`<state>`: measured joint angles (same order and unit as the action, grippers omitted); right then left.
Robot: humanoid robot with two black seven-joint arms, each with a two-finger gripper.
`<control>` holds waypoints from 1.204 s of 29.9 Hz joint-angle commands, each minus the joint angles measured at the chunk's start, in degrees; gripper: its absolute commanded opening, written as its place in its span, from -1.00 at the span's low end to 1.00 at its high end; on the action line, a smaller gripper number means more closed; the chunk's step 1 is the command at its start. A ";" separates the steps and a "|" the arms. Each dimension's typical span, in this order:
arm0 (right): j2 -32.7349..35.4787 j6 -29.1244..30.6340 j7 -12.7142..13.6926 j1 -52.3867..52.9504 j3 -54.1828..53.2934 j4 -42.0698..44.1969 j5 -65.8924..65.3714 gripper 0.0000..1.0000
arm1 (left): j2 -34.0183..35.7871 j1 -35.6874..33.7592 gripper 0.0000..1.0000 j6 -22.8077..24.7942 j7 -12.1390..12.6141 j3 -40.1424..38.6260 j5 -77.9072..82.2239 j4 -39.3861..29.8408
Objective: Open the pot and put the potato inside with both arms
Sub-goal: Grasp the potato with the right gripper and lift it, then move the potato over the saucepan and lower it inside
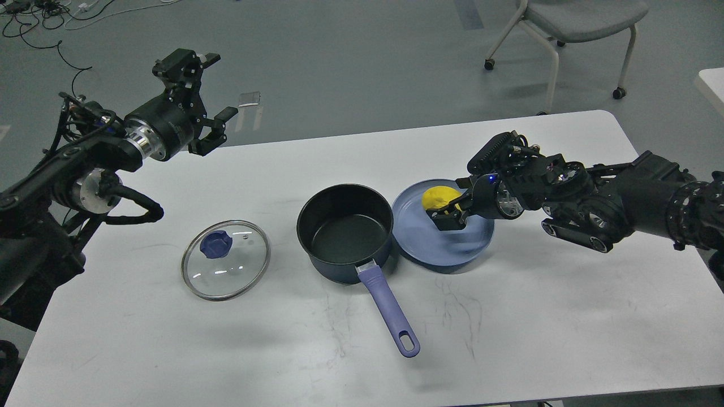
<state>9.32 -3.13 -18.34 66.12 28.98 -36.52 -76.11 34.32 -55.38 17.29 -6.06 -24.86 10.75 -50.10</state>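
Note:
The dark blue pot point(345, 232) stands open in the middle of the table, its purple handle point(390, 311) pointing toward me. Its glass lid point(225, 259) with a blue knob lies flat on the table to the left. The yellow potato point(436, 196) rests on the blue plate point(447, 249) right of the pot. My right gripper point(448, 204) is low over the plate, open, its fingers straddling the potato's right side; the near finger point(448, 219) shows in front and the far one is mostly hidden. My left gripper point(205, 96) is open and empty, raised above the table's far left edge.
The white table point(509, 316) carries only the pot, lid and plate. A grey wheeled chair point(571, 22) stands on the floor behind the far right corner. Cables point(39, 22) lie on the floor at the far left.

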 commanded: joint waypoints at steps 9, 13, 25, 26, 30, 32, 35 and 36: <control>-0.26 -1.52 -0.03 -0.03 -0.06 0.14 0.08 0.09 | 0.22 1.15 0.96 -0.85 -0.18 -0.01 0.06 0.00; -1.05 -2.14 -0.03 1.02 -0.41 -0.13 0.61 0.07 | 0.22 1.24 0.96 -0.94 -0.26 -0.01 0.06 0.00; -5.53 -6.10 -0.03 10.51 -2.08 -2.50 0.61 0.07 | 0.40 1.24 0.96 -0.94 -0.62 -0.10 0.06 0.00; -5.97 -6.10 -0.03 10.95 -2.08 -2.33 0.61 0.07 | 0.48 1.24 0.96 -0.94 -0.62 -0.10 0.06 0.00; -9.32 -6.10 -0.12 11.83 -1.99 -2.50 0.61 0.07 | 0.57 1.24 0.96 -0.94 -0.88 -0.10 -0.03 0.00; -9.32 -5.92 -0.12 11.83 -1.73 -2.41 0.52 0.07 | 0.75 1.24 0.96 -0.86 -1.32 -0.10 0.06 0.00; -9.32 -5.66 -0.20 11.75 -1.38 -2.76 0.52 0.07 | 0.84 1.24 0.96 -0.94 -1.41 -0.01 -0.03 0.00; -9.32 -5.66 -0.20 11.66 -1.29 -2.85 0.52 0.07 | 0.84 1.24 0.96 -0.94 -1.41 -0.01 0.06 0.00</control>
<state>0.06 -8.96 -18.46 77.89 27.42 -39.05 -75.55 35.09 -54.14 16.37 -7.41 -24.97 10.74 -50.10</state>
